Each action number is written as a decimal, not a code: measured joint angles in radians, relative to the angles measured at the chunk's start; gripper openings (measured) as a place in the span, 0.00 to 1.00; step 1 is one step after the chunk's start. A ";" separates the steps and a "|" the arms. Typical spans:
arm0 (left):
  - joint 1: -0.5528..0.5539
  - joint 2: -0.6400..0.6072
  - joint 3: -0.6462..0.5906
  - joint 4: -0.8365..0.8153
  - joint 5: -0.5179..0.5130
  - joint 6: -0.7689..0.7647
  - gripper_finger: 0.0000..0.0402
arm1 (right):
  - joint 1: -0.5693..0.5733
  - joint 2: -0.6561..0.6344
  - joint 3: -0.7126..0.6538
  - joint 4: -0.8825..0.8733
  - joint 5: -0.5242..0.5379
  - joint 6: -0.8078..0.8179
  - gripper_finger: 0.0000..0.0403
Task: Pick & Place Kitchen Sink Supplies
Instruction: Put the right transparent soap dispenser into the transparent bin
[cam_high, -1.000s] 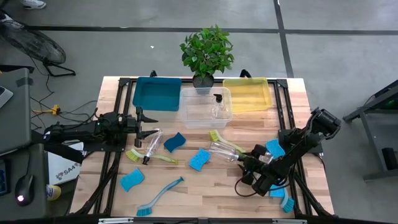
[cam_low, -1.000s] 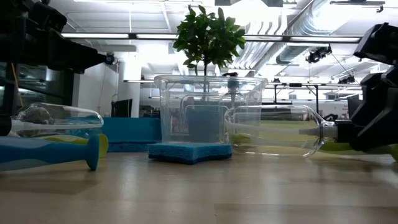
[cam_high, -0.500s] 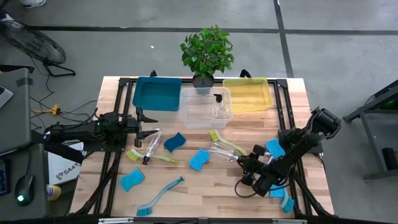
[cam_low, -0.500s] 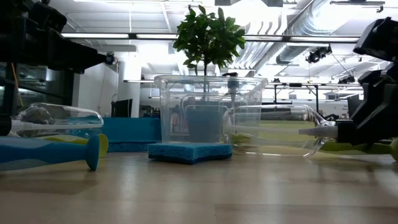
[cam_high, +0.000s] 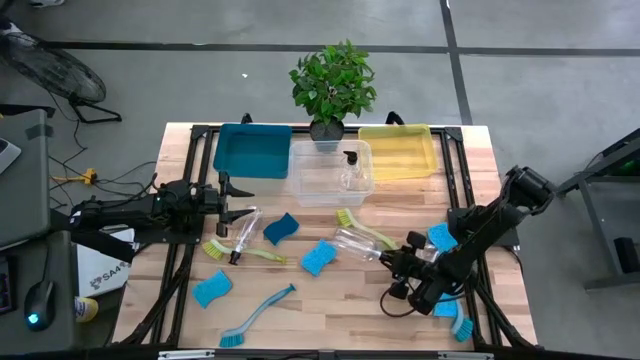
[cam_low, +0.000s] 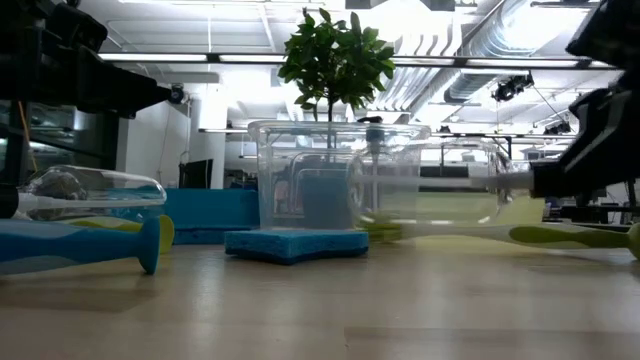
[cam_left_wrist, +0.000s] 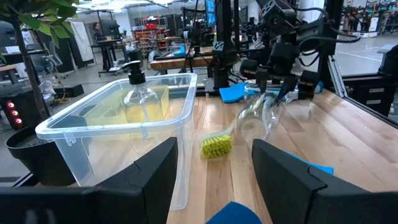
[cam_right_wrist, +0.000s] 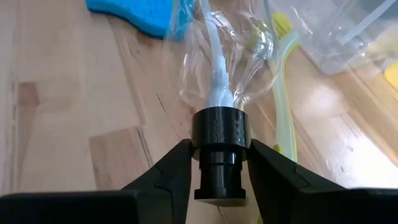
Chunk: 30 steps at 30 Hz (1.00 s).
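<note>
A clear bottle (cam_high: 357, 243) with a black pump top is held about level above the table's right middle, its base toward the left. My right gripper (cam_high: 398, 262) is shut on its pump end (cam_low: 520, 182). My left gripper (cam_high: 238, 207) stands open and level at the table's left, touching nothing. A second bottle (cam_high: 243, 232) lies near it. A third bottle (cam_high: 350, 168) stands in the clear bin (cam_high: 305, 185). Blue sponges (cam_high: 320, 256) (cam_high: 281, 228) (cam_high: 212, 289) and brushes (cam_high: 258, 312) (cam_high: 362, 228) lie flat on the wood. My right gripper pinches the bottle's black pump neck (cam_right_wrist: 219, 168), just behind the wider collar, between its two fingers (cam_right_wrist: 171, 174). The fingers slant down from the table's near right and lie along the bottle's length. The bottle sticks out ahead of them, roughly level and clear of the table.
A teal bin (cam_high: 250, 150), the clear bin and a yellow bin (cam_high: 397, 152) line the far edge, with a potted plant (cam_high: 333, 85) behind them. A blue sponge (cam_high: 443, 238) and a blue brush (cam_high: 460, 325) lie beside my right arm. Bare wood lies at the near middle.
My right gripper has risen with the bottle's pump end. The bottle, which lay on the table, now hangs clear of it and has shifted a little toward the table's left.
</note>
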 joint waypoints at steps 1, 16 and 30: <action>0.000 0.000 0.000 0.000 0.000 0.000 0.50 | 0.000 -0.009 0.000 0.000 0.000 -0.003 0.31; 0.000 0.000 0.000 0.000 0.000 0.000 0.50 | -0.161 -0.179 0.073 -0.056 -0.213 -0.212 0.31; 0.000 0.000 0.000 0.000 0.000 0.000 0.50 | -0.393 -0.197 0.567 -0.641 -0.372 -0.548 0.31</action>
